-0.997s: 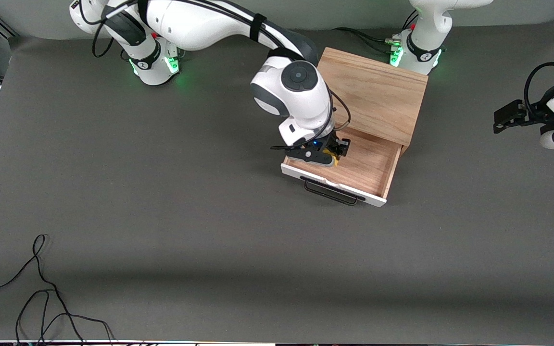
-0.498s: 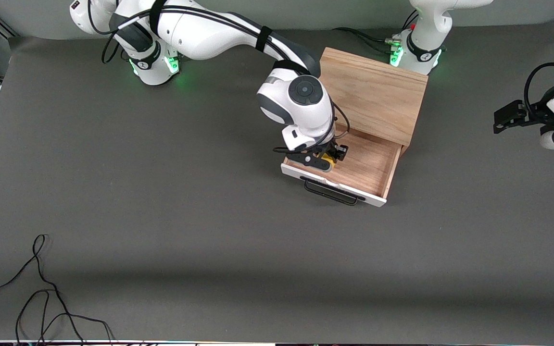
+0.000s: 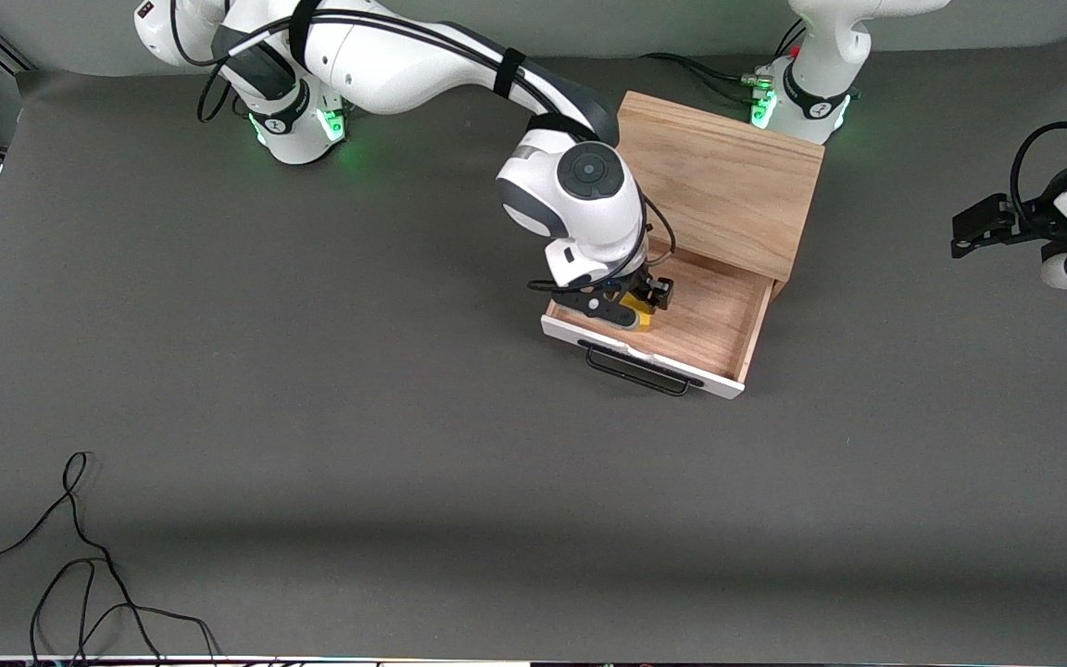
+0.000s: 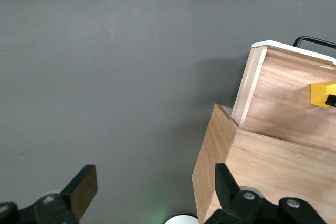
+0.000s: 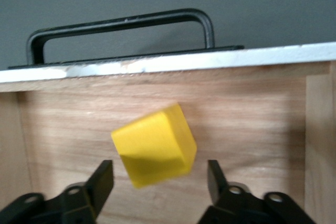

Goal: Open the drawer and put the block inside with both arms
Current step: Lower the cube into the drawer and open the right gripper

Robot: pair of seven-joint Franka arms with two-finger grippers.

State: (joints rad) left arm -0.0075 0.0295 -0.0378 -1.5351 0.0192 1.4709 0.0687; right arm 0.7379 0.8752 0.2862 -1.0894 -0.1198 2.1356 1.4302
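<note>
Two jaws of right gripper (image 5: 157, 182) stood apart, block (image 5: 155, 145) loose between them inside open drawer (image 3: 709, 324). Best: lift straight up, don't nudge block. Left gripper (image 4: 152, 192) spread apart, waiting near table's left-arm end.

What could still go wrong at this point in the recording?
1. The yellow block sits tilted between the open fingers of the right gripper in the drawer; lifting out might nudge it.
2. The left gripper, open over the table beside the wooden box, could clip it when approaching.
</note>
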